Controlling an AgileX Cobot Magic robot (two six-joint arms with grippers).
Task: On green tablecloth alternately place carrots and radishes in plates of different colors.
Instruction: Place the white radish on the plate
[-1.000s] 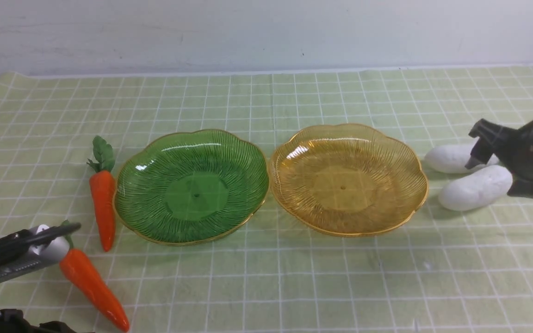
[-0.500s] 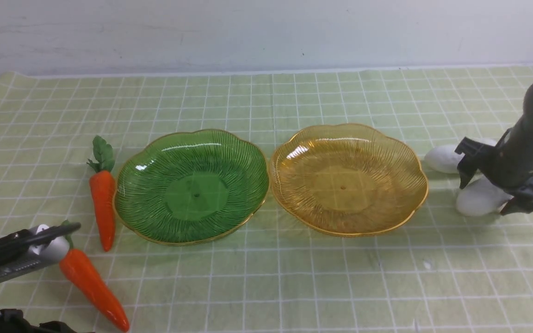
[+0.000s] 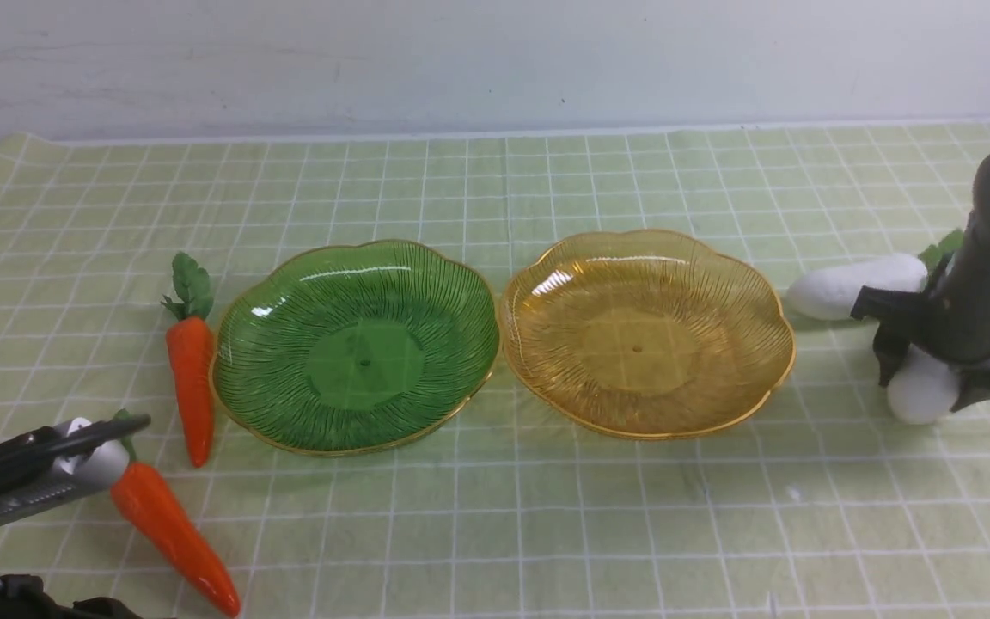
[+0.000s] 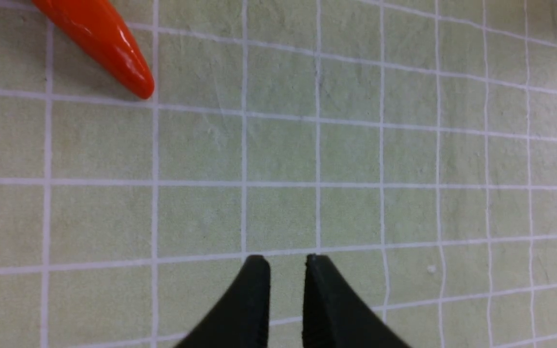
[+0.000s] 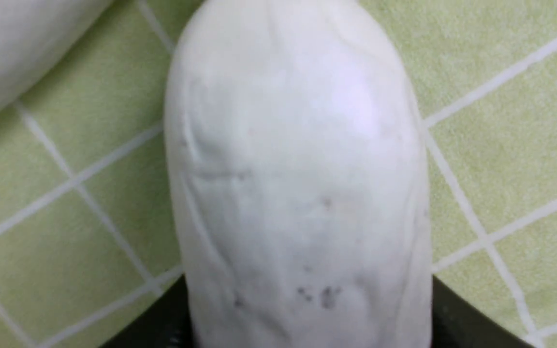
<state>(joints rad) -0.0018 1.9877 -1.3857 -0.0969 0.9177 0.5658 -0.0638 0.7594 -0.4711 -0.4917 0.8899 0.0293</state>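
Observation:
On the green tablecloth (image 3: 546, 533) stand an empty green plate (image 3: 357, 344) and an empty amber plate (image 3: 645, 335) side by side. One carrot (image 3: 192, 378) lies left of the green plate. A second carrot (image 3: 173, 533) lies at the front left; its tip shows in the left wrist view (image 4: 99, 38). My left gripper (image 3: 121, 424) (image 4: 285, 261) is shut and empty over bare cloth in front of its tip. My right gripper (image 3: 933, 387) (image 5: 307, 290) is shut on the near radish (image 3: 920, 400) (image 5: 298, 169), right of the amber plate. The other radish (image 3: 856, 288) (image 5: 17, 48) lies just behind.
A pale wall runs along the far edge of the cloth. The cloth's left rear corner (image 3: 14, 142) is slightly lifted. Open cloth lies in front of both plates.
My right gripper swung down upright over the near radish and closed round it. The radish turned and shifted right and toward the front. The left arm has not moved.

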